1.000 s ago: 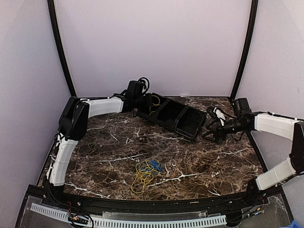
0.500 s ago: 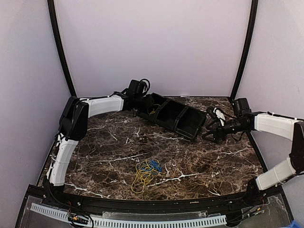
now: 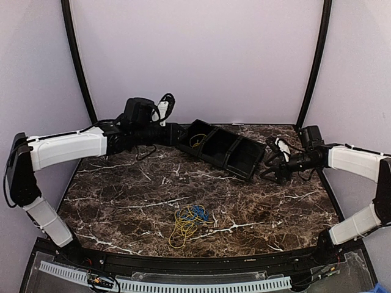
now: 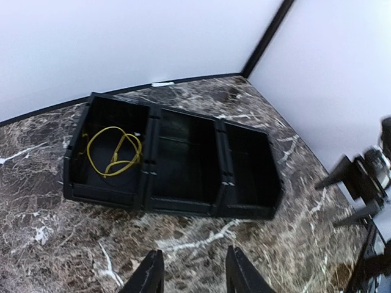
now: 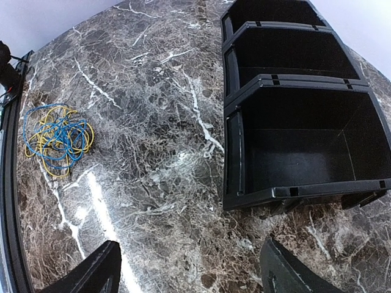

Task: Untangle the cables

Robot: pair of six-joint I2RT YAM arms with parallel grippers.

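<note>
You have the tangled yellow and blue cables [image 3: 189,221] lying nearest the front edge. Beyond them, your left gripper [image 4: 190,274] and right gripper [image 5: 189,274] both gape empty beside the bin [image 3: 223,149], where a yellow cable [image 4: 113,149] sits in the left-end compartment. Pinching both strands together could tighten the knot.

Desk [image 3: 122,201] centre & near-left: bare marble, free passage all round the cable tangle [image 3: 188,221]. Far side: black 3-compt bin [image 3: 223,151] lies diagonal, blocking the rear strip; yellow cable [image 4: 113,149] occupies its left compt, other two clear from above. L tool [image 4: 194,268], jaws parted, faces bin's long wall w/ bare strip btwn. R tool [image 5: 190,250], jaws wide, just short of bin's right end. L arm [image 3: 67,149] spans far-left above desk. Walls [image 3: 195,61] close rear & sides.
</note>
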